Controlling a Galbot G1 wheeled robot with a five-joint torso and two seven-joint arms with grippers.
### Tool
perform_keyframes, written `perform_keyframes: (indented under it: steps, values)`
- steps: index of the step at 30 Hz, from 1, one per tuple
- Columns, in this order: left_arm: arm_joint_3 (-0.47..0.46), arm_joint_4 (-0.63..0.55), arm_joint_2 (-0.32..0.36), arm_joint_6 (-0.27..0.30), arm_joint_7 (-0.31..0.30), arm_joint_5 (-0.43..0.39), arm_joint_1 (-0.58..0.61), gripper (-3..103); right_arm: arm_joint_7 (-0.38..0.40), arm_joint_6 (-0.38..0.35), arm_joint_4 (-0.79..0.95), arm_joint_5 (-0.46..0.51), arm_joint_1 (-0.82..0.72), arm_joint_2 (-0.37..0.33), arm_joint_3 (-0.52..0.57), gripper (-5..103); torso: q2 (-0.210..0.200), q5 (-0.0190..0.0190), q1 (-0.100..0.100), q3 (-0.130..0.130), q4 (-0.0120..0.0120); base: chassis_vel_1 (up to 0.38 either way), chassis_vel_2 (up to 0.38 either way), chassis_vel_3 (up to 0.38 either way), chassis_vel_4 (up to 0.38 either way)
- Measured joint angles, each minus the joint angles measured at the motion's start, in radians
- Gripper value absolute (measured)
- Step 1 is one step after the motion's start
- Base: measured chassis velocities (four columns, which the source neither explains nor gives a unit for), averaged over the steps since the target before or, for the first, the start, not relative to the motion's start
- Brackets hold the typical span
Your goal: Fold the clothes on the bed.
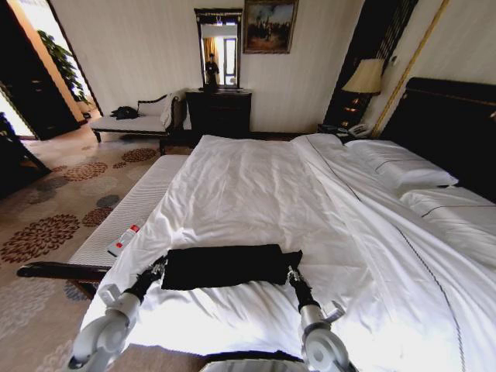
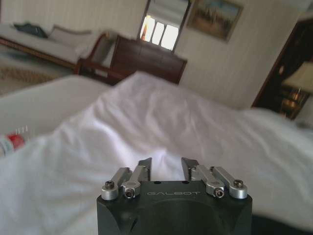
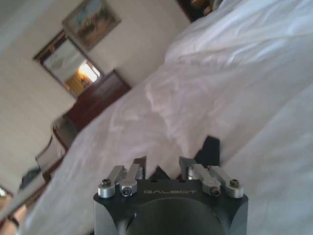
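White bed (image 1: pixel 256 186) carries the black T-shirt (image 1: pixel 225 266), already folded to a flat band near the foot edge. Left gripper (image 1: pixel 157 270) and right gripper (image 1: pixel 293 274) sit at its two ends, fingers apart, clamping nothing. Risk, I think: a finger may catch the sheet together with the cloth.

Legible marking: "GALBOT" embossed on the black housing of the left gripper (image 2: pixel 166 169); same "GALBOT" on the right gripper (image 3: pixel 163 169) housing. No other text readable
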Motion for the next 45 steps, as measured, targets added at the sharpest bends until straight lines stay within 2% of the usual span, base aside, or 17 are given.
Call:
perform_keyframes:
  steps: [5, 6, 7, 8, 9, 11, 12, 14, 16, 18, 23, 29, 37, 39, 41, 43, 45]
  values:
    - [-0.089, -0.09, -0.027, 0.021, -0.05, -0.14, -0.055, 57, 0.035, -0.009, 0.023, 0.017, -0.03, 0.056, 0.033, 58, 0.0, 0.0, 0.0, 0.0, 0.0, 0.0, 0.0, 0.0, 0.0]
    - [-0.105, -0.103, -0.034, 0.03, -0.079, -0.178, -0.082, 57, 0.048, -0.016, 0.016, 0.026, -0.028, 0.065, 0.033, 58, 0.0, 0.0002, 0.0, 0.0, 0.0, 0.0, 0.0, 0.0, 0.0]
    - [-0.133, -0.124, -0.048, 0.05, -0.148, -0.238, -0.138, 68, 0.065, -0.03, -0.005, 0.044, -0.021, 0.08, 0.027, 69, 0.0, 0.0002, 0.0, 0.0, -0.0005, 0.0, 0.0, 0.0, 0.0]
    - [-0.144, -0.136, -0.053, 0.06, -0.177, -0.258, -0.16, 68, 0.069, -0.037, -0.016, 0.052, -0.014, 0.088, 0.021, 69, 0.0, 0.0001, 0.0, 0.0, -0.0003, 0.0, 0.0, 0.0, 0.0]
    - [-0.144, -0.136, -0.053, 0.06, -0.177, -0.258, -0.16, 68, 0.069, -0.037, -0.016, 0.052, -0.014, 0.088, 0.021, 69, 0.0, 0.0001, 0.0, 0.0, -0.0003, 0.0, 0.0, 0.0, 0.0]
    - [-0.157, -0.169, -0.057, 0.08, -0.22, -0.282, -0.186, 74, 0.072, -0.048, -0.036, 0.068, 0.0, 0.102, 0.008, 80, 0.0, 0.0002, 0.0, 0.0, -0.0003, 0.0, 0.0, 0.0, 0.0]
    - [-0.162, -0.22, -0.056, 0.1, -0.254, -0.304, -0.199, 85, 0.073, -0.064, -0.055, 0.089, 0.02, 0.116, -0.005, 85, 0.0, 0.0001, 0.0, 0.0, -0.0001, 0.0, 0.0, 0.0, 0.0]
    - [-0.163, -0.247, -0.052, 0.107, -0.265, -0.312, -0.201, 85, 0.073, -0.069, -0.06, 0.095, 0.027, 0.121, -0.009, 85, 0.0, 0.0001, 0.0, 0.0, 0.0, 0.0, 0.0, 0.0, 0.0]
    - [-0.167, -0.313, -0.044, 0.125, -0.284, -0.325, -0.205, 95, 0.073, -0.083, -0.079, 0.112, 0.046, 0.138, -0.026, 95, 0.0, 0.0003, 0.0, 0.0, 0.0, 0.0, 0.0, 0.0, 0.0]
    - [-0.173, -0.358, -0.041, 0.14, -0.297, -0.336, -0.208, 100, 0.067, -0.09, -0.105, 0.12, 0.065, 0.154, -0.04, 100, 0.0, 0.0002, 0.0, 0.0, 0.0, 0.0, 0.0, 0.0, 0.0]
    - [-0.171, -0.384, -0.055, 0.149, -0.306, -0.332, -0.202, 100, 0.041, -0.091, -0.159, 0.132, 0.103, 0.172, -0.046, 100, 0.0, 0.0002, 0.0, 0.0, 0.0, 0.0, 0.0, 0.0, 0.0]
    - [-0.142, -0.354, -0.093, 0.146, -0.306, -0.246, -0.191, 100, 0.023, -0.089, -0.196, 0.176, 0.15, 0.196, -0.043, 100, 0.0, 0.0001, 0.0, 0.0, 0.0, 0.0, 0.0, 0.0, 0.0]
    - [-0.127, -0.346, -0.107, 0.146, -0.306, -0.227, -0.191, 100, 0.016, -0.089, -0.201, 0.199, 0.169, 0.211, -0.028, 102, 0.0, 0.0002, 0.0, 0.0, 0.0, 0.0, 0.0, 0.0, 0.0]
    - [-0.125, -0.343, -0.111, 0.146, -0.306, -0.222, -0.191, 100, 0.014, -0.089, -0.205, 0.209, 0.173, 0.219, -0.022, 98, 0.0, 0.0001, 0.0, 0.0, 0.0, 0.0, 0.0, 0.0, 0.0]
    - [-0.126, -0.343, -0.111, 0.146, -0.309, -0.221, -0.19, 100, 0.014, -0.089, -0.21, 0.216, 0.176, 0.223, -0.021, 83, 0.0, 0.0001, 0.0, 0.0, -0.0001, 0.0, 0.0, 0.0, 0.0]
    - [-0.13, -0.344, -0.111, 0.146, -0.31, -0.221, -0.19, 100, 0.014, -0.089, -0.215, 0.219, 0.179, 0.225, -0.02, 83, 0.0, 0.0001, 0.0, 0.0, -0.0001, 0.0, 0.0, 0.0, 0.0]
    - [-0.137, -0.344, -0.107, 0.146, -0.313, -0.224, -0.188, 100, 0.014, -0.089, -0.222, 0.22, 0.185, 0.226, -0.02, 72, 0.0, 0.0002, 0.0, 0.0, 0.0, 0.0, 0.0, 0.0, 0.0]
